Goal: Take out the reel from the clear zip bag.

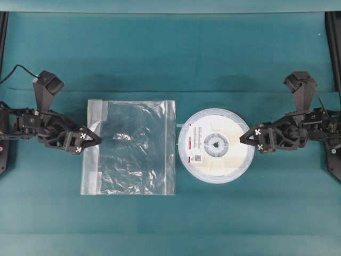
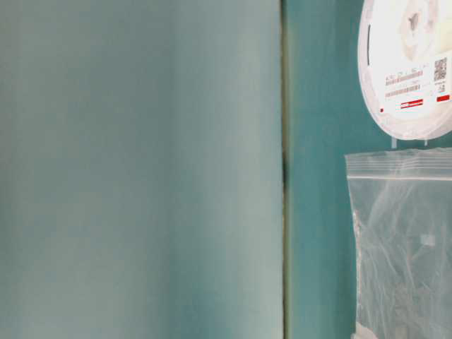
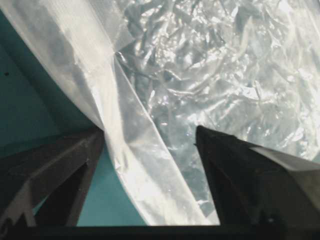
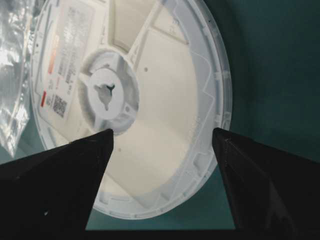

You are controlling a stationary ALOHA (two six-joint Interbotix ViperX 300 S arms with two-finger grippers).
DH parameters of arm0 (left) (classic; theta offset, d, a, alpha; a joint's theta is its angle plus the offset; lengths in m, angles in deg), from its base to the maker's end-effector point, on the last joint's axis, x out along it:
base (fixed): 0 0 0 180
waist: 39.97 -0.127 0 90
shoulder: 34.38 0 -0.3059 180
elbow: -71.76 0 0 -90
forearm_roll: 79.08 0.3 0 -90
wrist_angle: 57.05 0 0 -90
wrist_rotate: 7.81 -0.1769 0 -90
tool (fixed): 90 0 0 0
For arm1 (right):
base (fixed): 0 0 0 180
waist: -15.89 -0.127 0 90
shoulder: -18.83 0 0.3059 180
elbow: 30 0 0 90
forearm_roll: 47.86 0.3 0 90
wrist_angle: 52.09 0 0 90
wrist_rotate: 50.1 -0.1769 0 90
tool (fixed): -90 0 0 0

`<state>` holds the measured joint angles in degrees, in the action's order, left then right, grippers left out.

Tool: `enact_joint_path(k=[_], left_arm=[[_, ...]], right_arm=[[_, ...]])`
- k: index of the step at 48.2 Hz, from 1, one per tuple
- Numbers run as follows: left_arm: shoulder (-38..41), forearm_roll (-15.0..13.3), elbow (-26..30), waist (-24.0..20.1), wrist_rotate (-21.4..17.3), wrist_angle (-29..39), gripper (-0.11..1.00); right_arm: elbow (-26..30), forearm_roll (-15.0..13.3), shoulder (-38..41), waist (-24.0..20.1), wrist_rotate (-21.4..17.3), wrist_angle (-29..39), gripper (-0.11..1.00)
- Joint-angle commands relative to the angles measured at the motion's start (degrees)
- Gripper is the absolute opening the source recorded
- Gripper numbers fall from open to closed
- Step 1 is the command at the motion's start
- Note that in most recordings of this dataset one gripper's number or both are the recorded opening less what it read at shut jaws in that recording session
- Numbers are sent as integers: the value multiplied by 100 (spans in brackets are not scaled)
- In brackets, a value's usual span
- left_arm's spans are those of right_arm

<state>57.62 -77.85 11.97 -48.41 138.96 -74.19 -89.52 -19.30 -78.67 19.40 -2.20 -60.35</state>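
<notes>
The reel (image 1: 216, 145) lies flat on the teal table, outside the clear zip bag (image 1: 133, 146) and just right of the bag's zip edge. The bag lies flat, crinkled and with nothing visible inside. My left gripper (image 1: 98, 140) is open at the bag's left edge; in the left wrist view (image 3: 149, 135) a whitish strip of the bag (image 3: 210, 75) runs between its spread jaws. My right gripper (image 1: 242, 140) is open over the reel's right rim; in the right wrist view (image 4: 162, 132) the reel (image 4: 150, 75) shows between the jaws. The table-level view shows the reel (image 2: 409, 63) and the bag (image 2: 402, 247).
Black frame posts stand at the overhead view's far right (image 1: 333, 32) and far left (image 1: 3, 26) edges. A dark seam (image 2: 284, 176) runs down the table-level view. A corner of the bag (image 4: 12, 75) shows at the left of the right wrist view.
</notes>
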Motion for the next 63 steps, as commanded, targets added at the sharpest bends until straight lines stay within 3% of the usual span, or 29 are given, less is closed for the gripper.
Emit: enact_joint_path(k=[1,11,23,35,43,53,63], left_arm=[[-132,9,-26,-26,-35,220,88],[-914,35,0,-26,-308,958,90],[-2268,35,79,-18,-791,1960,90],[-3428,35,97,35,-1652,2320,90],[-3929,35,132,308,-2268,2347,90],[-4351,35,290,800,-3190,2364,89],[-4614,35,475,861,-3771,2364,89]], right_arm=[[88,-35,-123,-9,114,-44,94],[97,-123,-721,-9,448,-35,94],[237,-123,-1521,-88,1415,352,94],[396,-123,-1819,-123,2593,413,94],[527,-123,-1898,-334,3366,413,94],[659,-123,-2083,-527,4113,413,94],[756,-123,-2637,-729,4764,413,94]])
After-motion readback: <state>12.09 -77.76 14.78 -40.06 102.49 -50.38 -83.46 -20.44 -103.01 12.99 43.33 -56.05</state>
